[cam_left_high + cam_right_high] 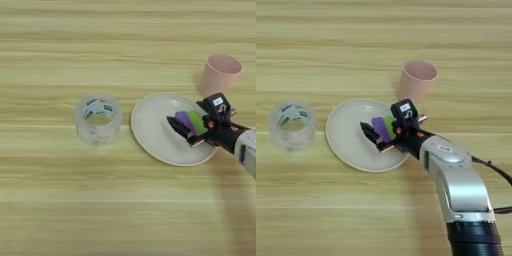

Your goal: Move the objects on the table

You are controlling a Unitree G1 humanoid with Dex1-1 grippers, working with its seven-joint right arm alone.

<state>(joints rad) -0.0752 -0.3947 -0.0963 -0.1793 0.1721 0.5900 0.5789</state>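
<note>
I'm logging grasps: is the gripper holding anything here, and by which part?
It cannot be told. The gripper is over the plate right at the purple block and green block, but a hold on either is not visible.

No readable text anywhere. Tape roll has a printed label inside its core, teal and dark marks, illegible. Gripper carries a small white sticker on its black housing, markings too small to read.
</note>
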